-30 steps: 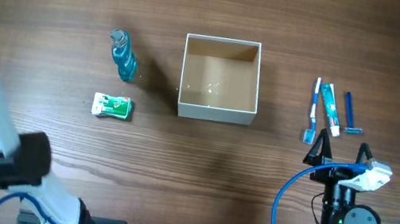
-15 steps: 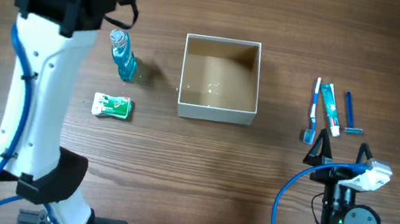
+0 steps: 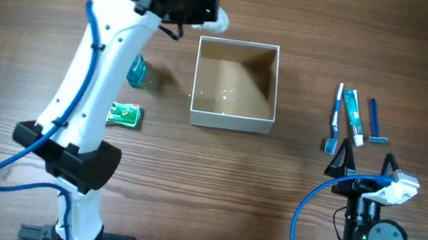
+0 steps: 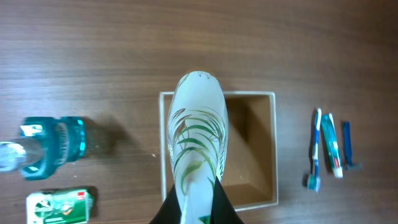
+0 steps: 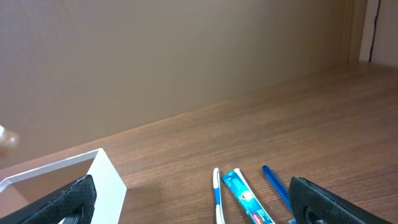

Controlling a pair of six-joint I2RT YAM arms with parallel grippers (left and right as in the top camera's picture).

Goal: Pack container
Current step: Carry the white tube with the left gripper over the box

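Left claw [image 4: 198, 210] is clamping shut on the near end of a white leaf-printed tube [image 4: 196, 137], which is pointing away from it. The container [image 4: 273, 149] is lying directly below and ahead of this claw, with the tube hanging over its left wall. The box is looking light, thin-walled and stiff, and likely to slide if nudged; one wall's rim is the best hold if steadying is needed. The tube is probably soft and slick. Right claw [image 3: 366, 166] is resting with jaws wide apart and empty, the container well off to its front-left.
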